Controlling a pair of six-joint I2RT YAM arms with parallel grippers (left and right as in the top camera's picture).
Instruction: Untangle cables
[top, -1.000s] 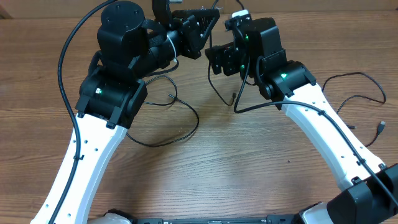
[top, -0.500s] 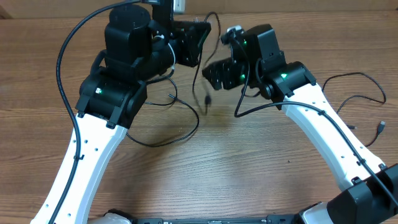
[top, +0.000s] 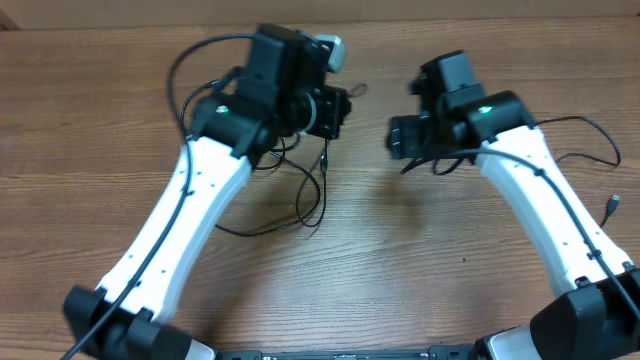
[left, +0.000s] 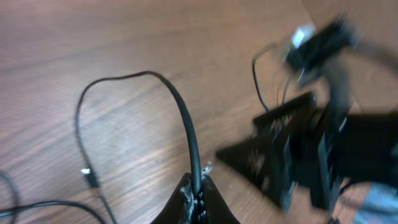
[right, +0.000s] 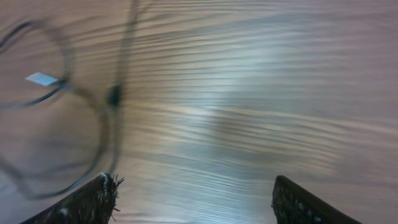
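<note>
Both arms have swung apart since half a second ago. The grippers were then close together at 12 o'clock with a strand hanging between them. Now the left gripper (top: 336, 108) sits toward 11 and the right gripper (top: 398, 137) toward 1, well apart. My left arm also reaches lower down.

Left gripper: pressed together, pinching a held cable (left: 186, 124). In the wrist view it rises from the fingers, arcs over toward 10 o'clock and drops to a small plug (left: 91, 178). Cannot tell whether the plug touches the tabletop (top: 420, 270).

Right gripper: spread, nothing between the fingers. That wrist view is motion-blurred and shows only a smeared strand (right: 115, 93) at 9 o'clock, with a white tag (right: 42, 78) beside it.

Progress, judged:
- One far cable (top: 585, 150) lies alone at 3 o'clock beside my right arm, well clear of the rest. I count it as separated.
- A loop (top: 312, 200) trails on the tabletop below the left gripper, with strands crossing near my left arm at 10 o'clock. Too thin to count them or see what crosses what.
- Roughly mid-task. Still to do: draw the held cable clear of the loop, lay it apart, then sort what remains.
</note>
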